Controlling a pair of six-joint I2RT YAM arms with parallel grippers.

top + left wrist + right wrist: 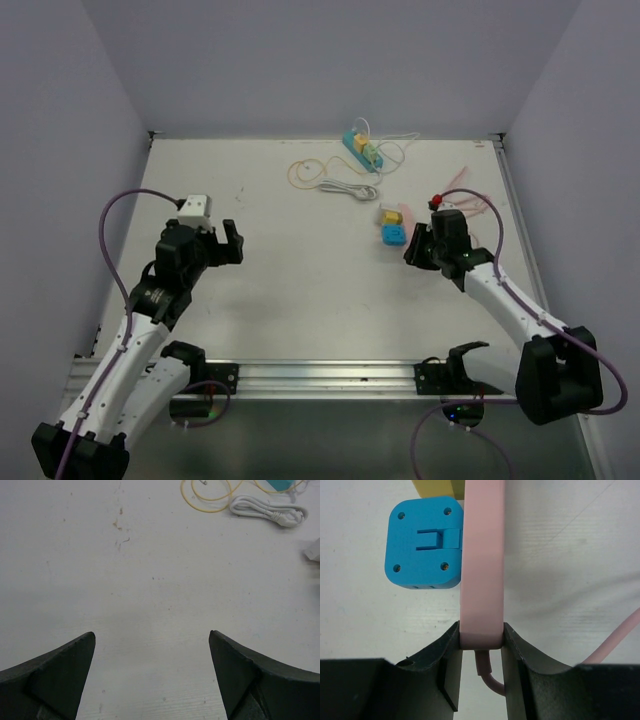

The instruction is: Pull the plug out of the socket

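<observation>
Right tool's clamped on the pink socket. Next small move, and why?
Probably draw the right tool straight away from the blue plug, slowly. It is shut on the pink socket, which sits flush against the plug's side, so only the pull remains. The left tool is open and far off, so the plug may drag.

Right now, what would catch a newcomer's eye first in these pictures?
The right end effector is clamped on a pink power strip beside a blue block, on the right side. At the far edge lies a teal power strip among looped cables; the left end effector hangs open.
</observation>
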